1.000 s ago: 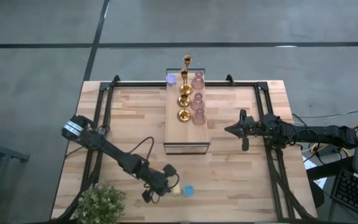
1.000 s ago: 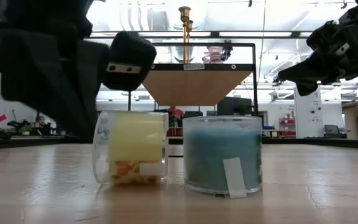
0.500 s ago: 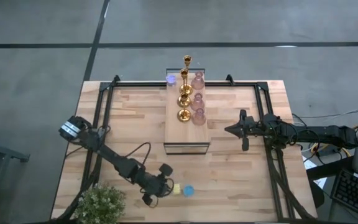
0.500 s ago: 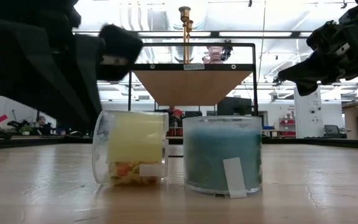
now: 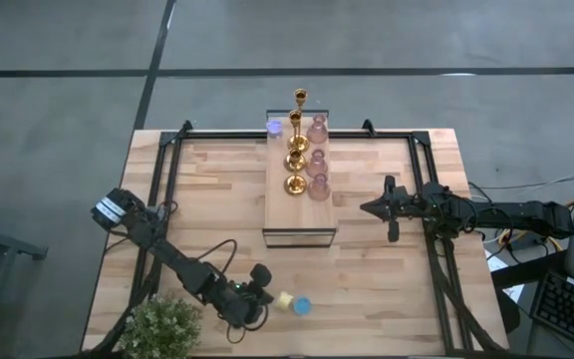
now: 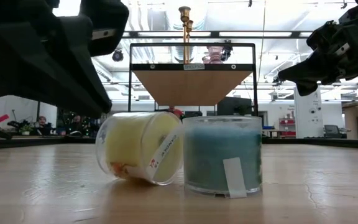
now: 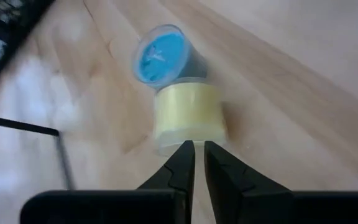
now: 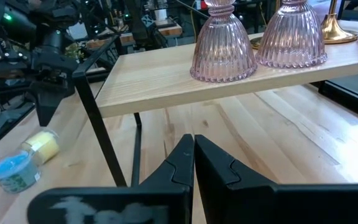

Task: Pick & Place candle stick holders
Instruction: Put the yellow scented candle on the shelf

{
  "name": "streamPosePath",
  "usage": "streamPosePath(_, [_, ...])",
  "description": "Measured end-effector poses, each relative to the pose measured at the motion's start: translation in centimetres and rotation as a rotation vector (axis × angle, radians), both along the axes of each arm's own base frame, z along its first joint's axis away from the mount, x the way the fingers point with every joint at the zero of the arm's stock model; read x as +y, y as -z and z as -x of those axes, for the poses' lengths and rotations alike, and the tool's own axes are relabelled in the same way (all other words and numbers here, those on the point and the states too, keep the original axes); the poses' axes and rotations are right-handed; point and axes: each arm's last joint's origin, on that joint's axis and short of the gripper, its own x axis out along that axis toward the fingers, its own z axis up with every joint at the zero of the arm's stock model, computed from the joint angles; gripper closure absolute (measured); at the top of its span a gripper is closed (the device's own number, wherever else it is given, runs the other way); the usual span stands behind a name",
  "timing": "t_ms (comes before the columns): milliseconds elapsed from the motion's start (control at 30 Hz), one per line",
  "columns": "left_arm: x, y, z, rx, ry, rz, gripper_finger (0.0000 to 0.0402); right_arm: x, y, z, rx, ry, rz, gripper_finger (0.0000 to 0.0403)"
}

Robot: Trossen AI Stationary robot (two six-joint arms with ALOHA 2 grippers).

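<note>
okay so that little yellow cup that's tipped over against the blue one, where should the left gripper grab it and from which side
Grip the yellow cup across its round side wall, coming from above on the side away from the blue cup. It is tilted, leaning on the blue cup, so that side is blocked. The left gripper sits just short of it with its fingers nearly together; it would probably need to open first. The right gripper waits beside the raised wooden shelf.

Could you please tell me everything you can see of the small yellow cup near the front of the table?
The yellow cup is a small round clear-walled holder filled with pale yellow, with a white label strip on its side. It stands tilted, its raised edge leaning against the upright blue cup, its lower edge on the wooden table. The left gripper, fingers nearly shut, is right beside it.
</note>
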Motion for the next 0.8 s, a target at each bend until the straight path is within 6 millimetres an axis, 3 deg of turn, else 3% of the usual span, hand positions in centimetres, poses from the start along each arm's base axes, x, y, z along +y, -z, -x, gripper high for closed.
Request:
streamPosePath(367, [0.5, -1.5, -0.1, 0.075, -0.211, 0.46, 0.0356, 0.0, 0.0, 0.0, 0.0, 0.0, 0.0, 0.0394])
streamPosePath(533, [1.2, -1.8, -0.1, 0.109, -0.299, 0.6, 0.0317, 0.0, 0.0, 0.0, 0.0, 0.001, 0.0, 0.0394])
streamPosePath(800, [2.5, 0.2, 0.5, 0.132, -0.341, 0.71, 0.0255, 0.0, 0.0, 0.0, 0.0, 0.0, 0.0, 0.0394])
